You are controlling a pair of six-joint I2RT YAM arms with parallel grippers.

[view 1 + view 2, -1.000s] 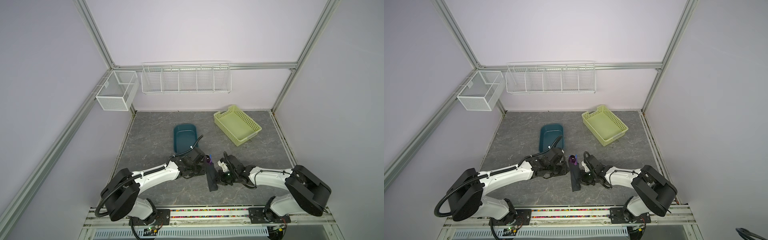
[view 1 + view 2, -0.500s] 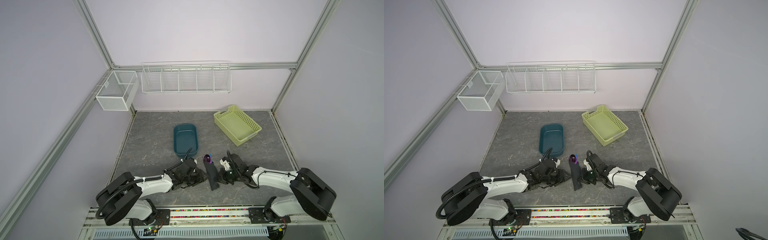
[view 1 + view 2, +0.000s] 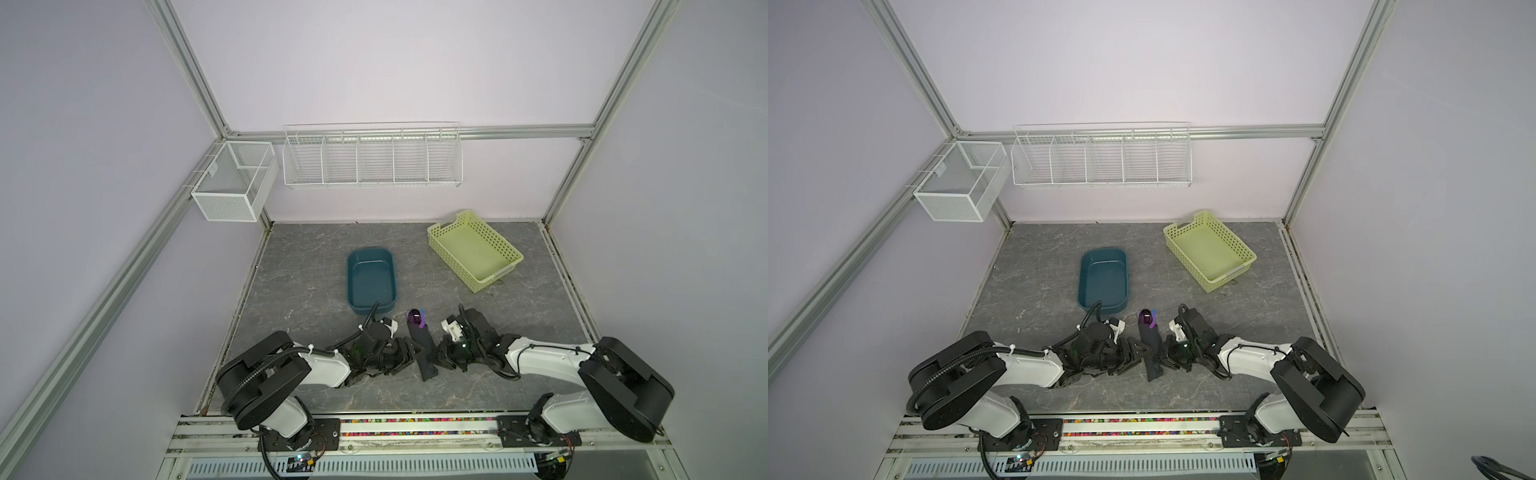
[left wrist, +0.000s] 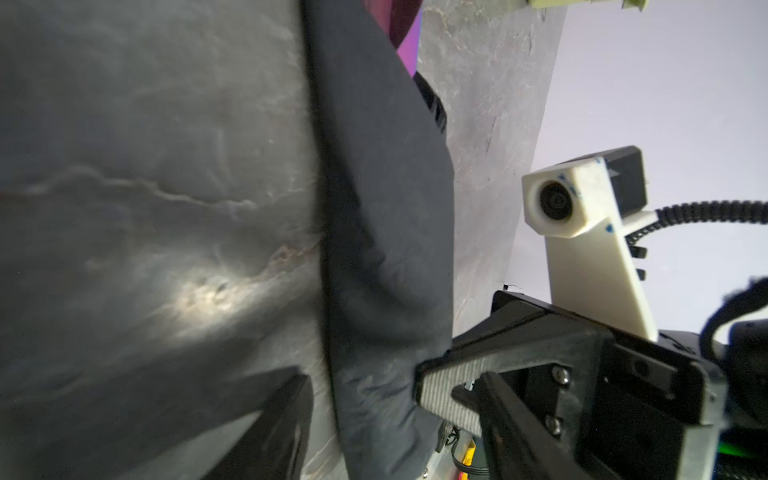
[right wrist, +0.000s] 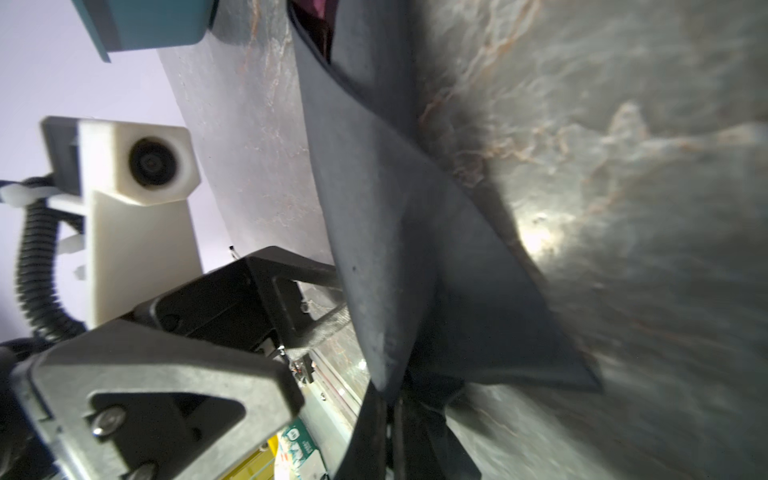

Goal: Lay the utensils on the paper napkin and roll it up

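- Top views: rolled napkin (image 3: 422,353) lies between left gripper (image 3: 404,353) and right gripper (image 3: 437,358). Utensils (image 3: 414,319) poke from its far end. Both arms reach in low, wrists just above the table (image 3: 311,299).
- Left wrist: left jaws parted and empty, with one finger (image 4: 270,415) just beside the roll, not touching. Risk: with nothing pressing it, the wrap may spring loose.
- Right wrist: right jaws closed on the napkin's near corner. Risk: a pull there could unroll it and let the utensils slide out.
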